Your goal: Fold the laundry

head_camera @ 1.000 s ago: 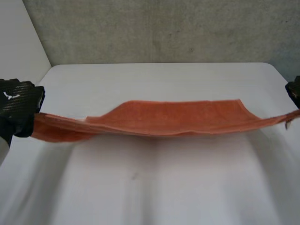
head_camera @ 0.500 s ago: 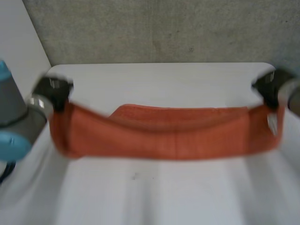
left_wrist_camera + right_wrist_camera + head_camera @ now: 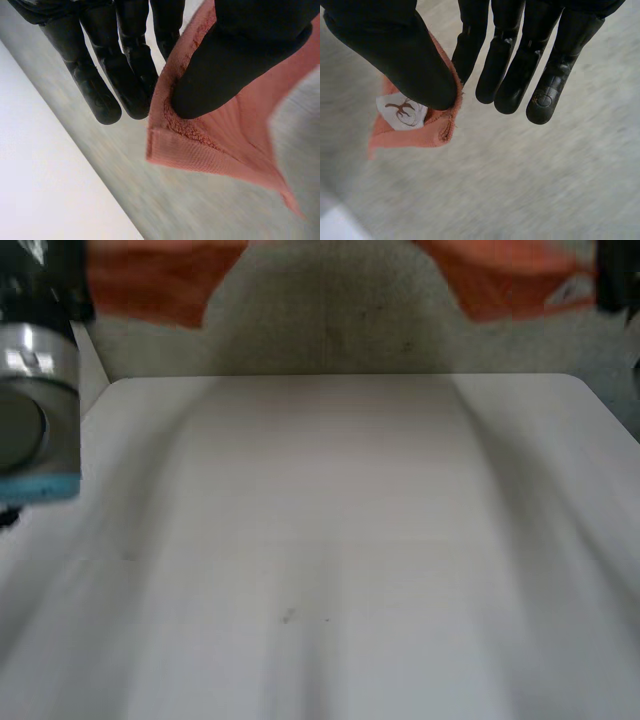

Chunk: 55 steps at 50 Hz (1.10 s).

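Hanging stretched between us, the orange terry towel [image 3: 150, 285] is up in the air, well clear of the white table [image 3: 330, 540]. From the head view its two ends show against the grey wall [image 3: 330, 320], one beside each hand, the lower edge climbing toward the middle.

We hold one corner with our left hand [image 3: 225, 65]. The thumb presses the cloth against a finger behind it, and the hemmed corner juts out just past the thumb tip. The other fingers [image 3: 100, 95] lie straight and close together, beside the towel's edge and off the cloth.

We hold the opposite corner with our right hand [image 3: 405, 60] in the same pinch — thumb over the cloth, a finger behind. A white label [image 3: 400, 112] with a small brown mark sits just under the thumb tip, sewn at that corner. The remaining fingers [image 3: 540, 85] hang straight, side by side, apart from the towel.

Below the left hand in the head view stands our left arm [image 3: 35, 410] — grey joint, light-blue cap.
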Each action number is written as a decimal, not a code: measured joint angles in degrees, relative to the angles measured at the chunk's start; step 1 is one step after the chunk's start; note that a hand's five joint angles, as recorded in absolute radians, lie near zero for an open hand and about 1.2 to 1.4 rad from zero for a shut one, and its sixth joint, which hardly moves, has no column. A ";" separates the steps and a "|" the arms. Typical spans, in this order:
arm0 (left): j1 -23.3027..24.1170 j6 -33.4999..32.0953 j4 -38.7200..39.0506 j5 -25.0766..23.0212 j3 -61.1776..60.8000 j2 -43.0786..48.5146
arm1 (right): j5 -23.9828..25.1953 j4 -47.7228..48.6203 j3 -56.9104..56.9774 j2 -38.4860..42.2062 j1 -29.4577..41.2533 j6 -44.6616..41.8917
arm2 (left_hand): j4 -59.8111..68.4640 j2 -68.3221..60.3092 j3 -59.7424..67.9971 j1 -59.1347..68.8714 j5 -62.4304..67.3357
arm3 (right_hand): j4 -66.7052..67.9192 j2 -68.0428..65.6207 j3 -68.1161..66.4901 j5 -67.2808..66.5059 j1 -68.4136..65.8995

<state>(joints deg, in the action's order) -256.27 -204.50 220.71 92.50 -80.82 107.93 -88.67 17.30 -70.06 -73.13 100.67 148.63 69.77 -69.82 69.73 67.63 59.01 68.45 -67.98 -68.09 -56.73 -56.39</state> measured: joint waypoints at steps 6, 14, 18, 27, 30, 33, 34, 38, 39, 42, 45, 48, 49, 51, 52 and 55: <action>-0.33 2.08 0.06 -0.40 -8.30 5.28 | 2.74 -0.36 -8.34 4.54 -0.10 -0.09 | 0.00 0.00 0.00 0.00 0.00 | 0.00 0.00 0.00 0.00 0.00; -0.18 1.99 0.47 -0.49 -14.68 12.88 | 3.37 -1.92 -13.65 12.02 -0.12 -1.13 | 0.00 0.00 0.00 0.00 0.00 | 0.00 0.00 0.00 0.00 0.00; -0.27 1.15 -0.82 -0.44 -18.10 12.87 | 3.22 -4.67 -15.58 11.92 -0.39 -2.32 | 0.00 0.00 0.00 0.00 0.00 | 0.00 0.00 0.00 0.00 0.00; -1.05 -6.68 -18.92 0.05 -27.22 -1.18 | 3.58 -21.75 -19.57 -0.04 -4.12 -11.44 | 0.00 -0.01 0.00 0.00 0.00 | 0.00 0.00 0.00 0.00 0.06; -1.49 -8.98 -30.65 0.06 -29.53 -7.96 | 3.99 -33.19 -20.84 -6.08 -6.90 -18.54 | 0.00 -0.01 0.00 0.00 0.00 | 0.00 0.00 0.00 0.00 0.00; -1.72 -9.81 -38.40 -0.11 -30.36 -11.96 | 4.42 -38.92 -21.26 -8.44 -8.34 -22.21 | 0.00 -0.01 0.00 0.00 -0.01 | 0.00 0.00 0.00 0.00 0.00; -1.82 -10.02 -41.78 -0.23 -30.50 -13.61 | 4.89 -41.78 -21.35 -9.45 -9.08 -24.16 | 0.00 -0.01 0.00 0.00 0.00 | 0.00 0.00 0.00 0.00 0.00; -1.98 -10.10 -45.91 -0.87 -29.60 -15.84 | 6.37 -45.53 -20.97 -10.16 -10.38 -27.54 | 0.00 -0.01 0.00 0.00 0.00 | 0.00 0.00 0.00 0.00 0.00; -2.00 -10.08 -45.76 -1.01 -29.25 -15.80 | 6.57 -45.52 -20.83 -9.90 -10.45 -27.76 | 0.00 -0.01 0.00 0.00 0.00 | 0.00 0.00 0.00 0.00 0.00; -2.00 -10.04 -42.87 -1.64 -27.01 -13.54 | 7.07 -43.46 -19.73 -6.72 -10.39 -27.76 | 0.00 -0.01 0.00 0.00 0.00 | 0.00 0.00 0.00 0.00 0.00; -1.86 -10.11 -38.00 -2.09 -23.55 -8.40 | 6.78 -39.17 -17.49 -1.36 -9.93 -26.22 | 0.00 -0.01 0.00 0.00 0.00 | 0.00 0.00 0.00 0.00 0.00; -1.60 -10.18 -33.68 -2.16 -19.08 -2.03 | 5.89 -34.56 -14.52 4.08 -9.08 -23.72 | 0.00 -0.01 0.00 0.00 0.00 | 0.00 0.00 0.00 0.00 0.00; -1.51 -10.18 -32.44 -2.14 -17.38 0.29 | 5.64 -33.56 -13.77 5.27 -8.79 -23.09 | 0.00 -0.01 0.00 0.00 0.00 | 0.00 0.00 0.00 0.00 0.00; -1.37 -10.18 -30.23 -2.07 -13.99 4.67 | 4.78 -30.41 -11.26 8.82 -7.71 -21.35 | 0.01 -0.01 0.00 0.00 0.00 | 0.00 0.00 0.00 0.00 0.00; -1.32 -10.18 -29.36 -2.03 -12.53 6.48 | 4.32 -28.79 -9.95 10.55 -7.07 -20.59 | 0.00 -0.01 0.00 0.00 0.00 | 0.00 0.00 0.00 0.00 0.00; -1.19 -10.16 -26.93 -1.94 -8.13 11.72 | 3.19 -24.61 -6.66 14.68 -5.42 -19.09 | 0.00 -0.01 0.00 0.00 -0.02 | 0.00 0.00 0.00 0.00 0.00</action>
<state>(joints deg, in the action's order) -257.46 -214.66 193.78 90.55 -88.95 119.65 -85.47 -7.31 -76.72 -58.44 95.25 129.54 69.77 -69.83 69.74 67.64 58.99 68.45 -67.98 -68.09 -56.74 -56.38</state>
